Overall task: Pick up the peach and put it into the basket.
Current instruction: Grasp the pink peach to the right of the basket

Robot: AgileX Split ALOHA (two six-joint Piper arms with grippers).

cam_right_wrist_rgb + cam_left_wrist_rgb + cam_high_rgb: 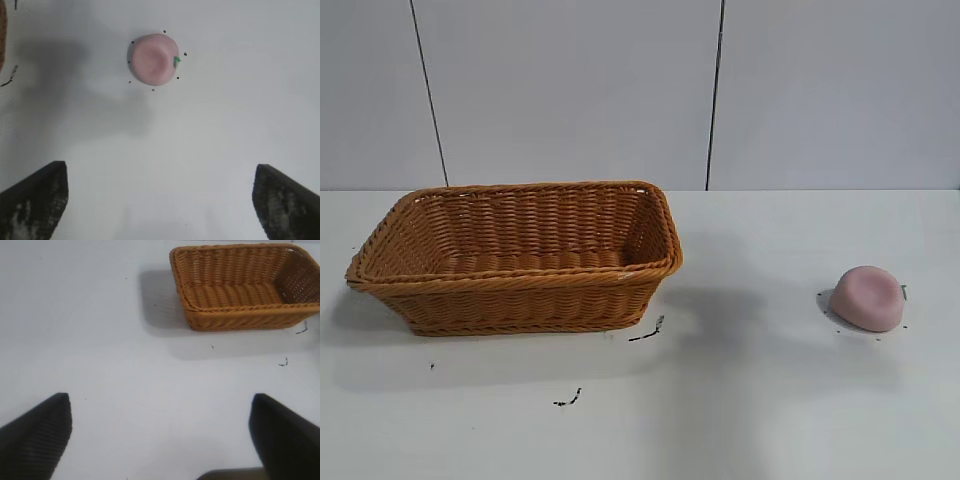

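Gaping wide and gripping nothing, the right gripper (160,200) hangs above the bare worktop (225,125) with its jaws well apart, the peach (153,59) lying ahead of them, untouched. The left gripper (160,440) stands likewise spread and empty, well away from the basket (240,287). The peach is a small matte pink dome with a tiny green bit at one side, ringed by small dark dots. The white worktop bears a few black marks near the orange-brown wicker basket; grey wall panels (570,90) rise behind.
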